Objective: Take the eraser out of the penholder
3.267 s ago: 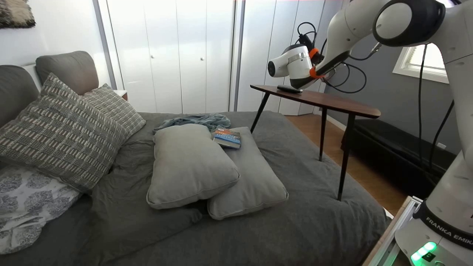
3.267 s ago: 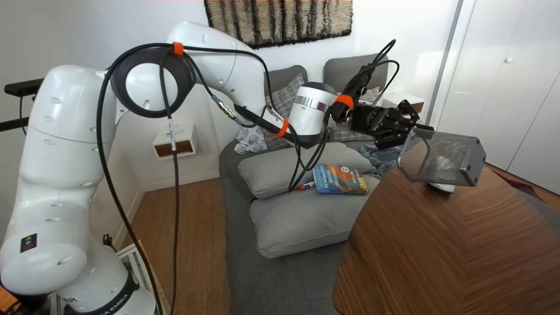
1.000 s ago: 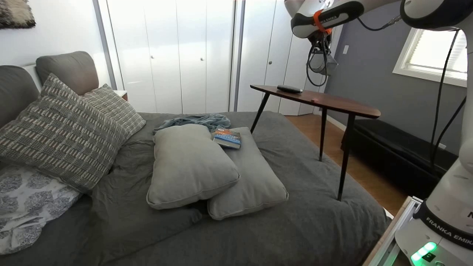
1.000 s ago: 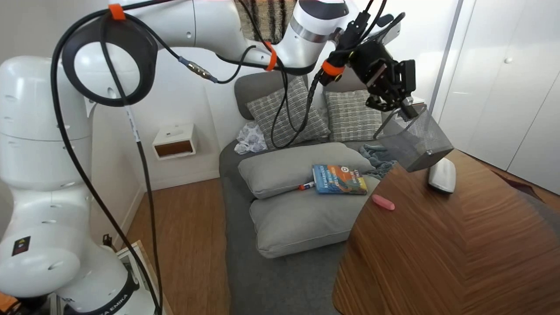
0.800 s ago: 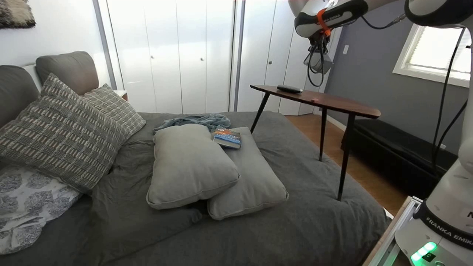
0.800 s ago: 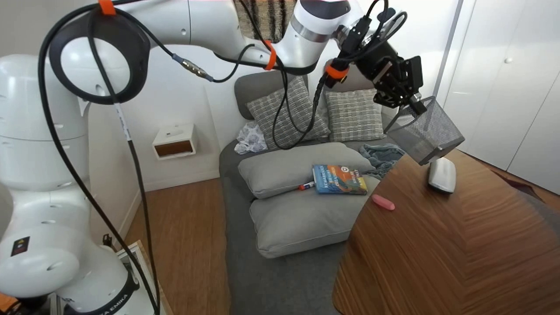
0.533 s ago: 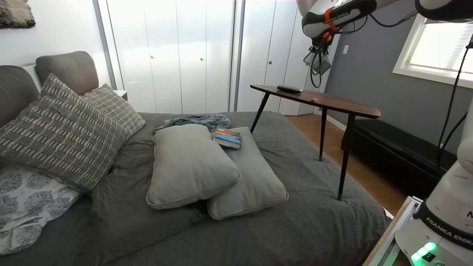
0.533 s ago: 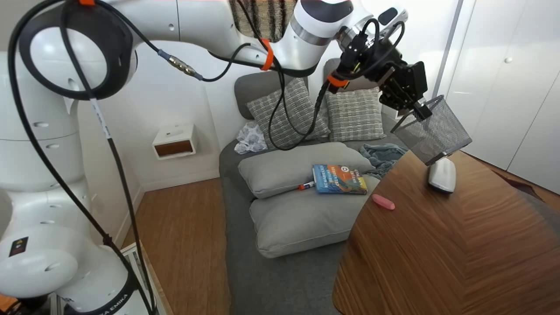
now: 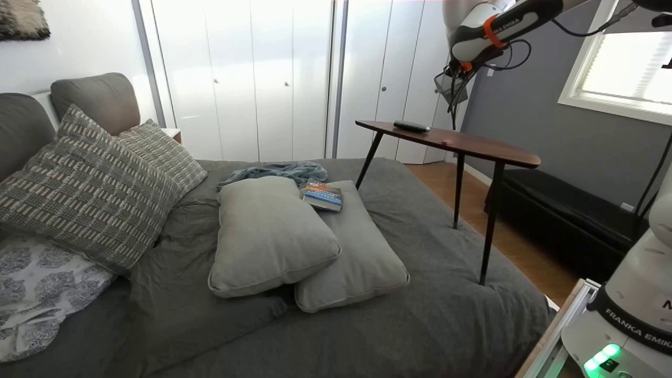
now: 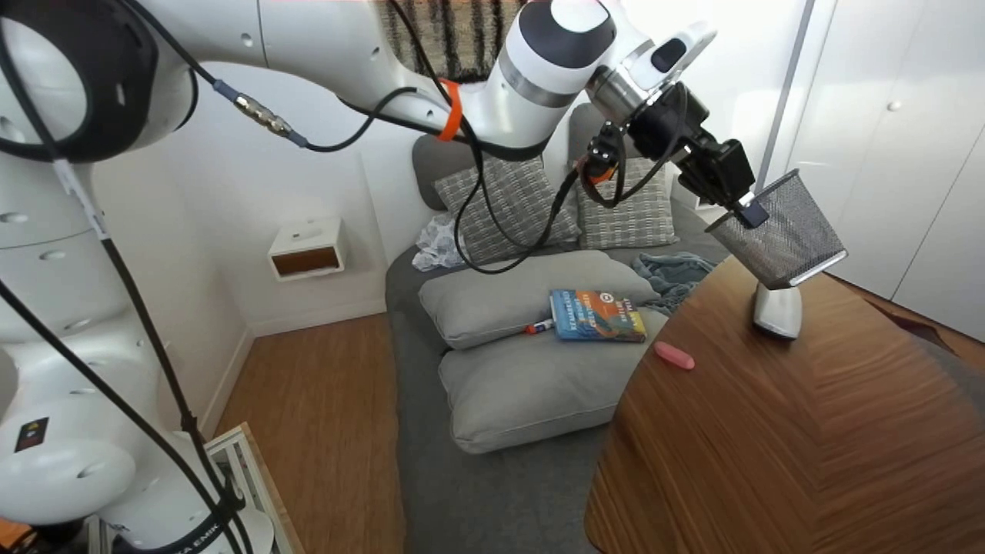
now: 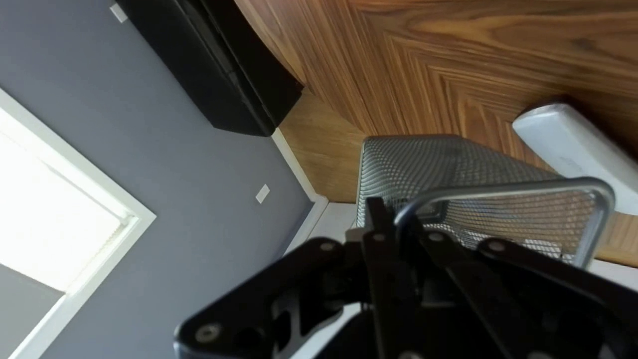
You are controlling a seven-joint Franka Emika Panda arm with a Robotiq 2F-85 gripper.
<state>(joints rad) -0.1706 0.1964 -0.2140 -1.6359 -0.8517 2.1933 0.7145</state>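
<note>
The penholder (image 10: 789,235) is a grey mesh cup with a squarish rim; it also shows in the wrist view (image 11: 483,162). My gripper (image 10: 752,211) is shut on its wall at the rim, one finger inside and one outside, as the wrist view (image 11: 396,219) shows. The penholder is held in the air above the table, tilted, its mouth up toward the gripper and its base down. The pink elongated eraser (image 10: 674,355) lies on the wooden table near its edge, outside the penholder and apart from the gripper. It shows small in an exterior view (image 9: 447,142).
A white rounded device (image 10: 779,312) lies on the wooden table (image 10: 769,431) below the penholder. A bed with grey pillows (image 10: 531,385), a blue book (image 10: 597,315) and a marker (image 10: 539,327) is beside the table. Black cables hang from the arm.
About three seconds ago the penholder lay sideways low over the table, and no eraser showed there. The eraser appeared on the table; the gripper rose, turned the penholder more upright and moved slightly right.
</note>
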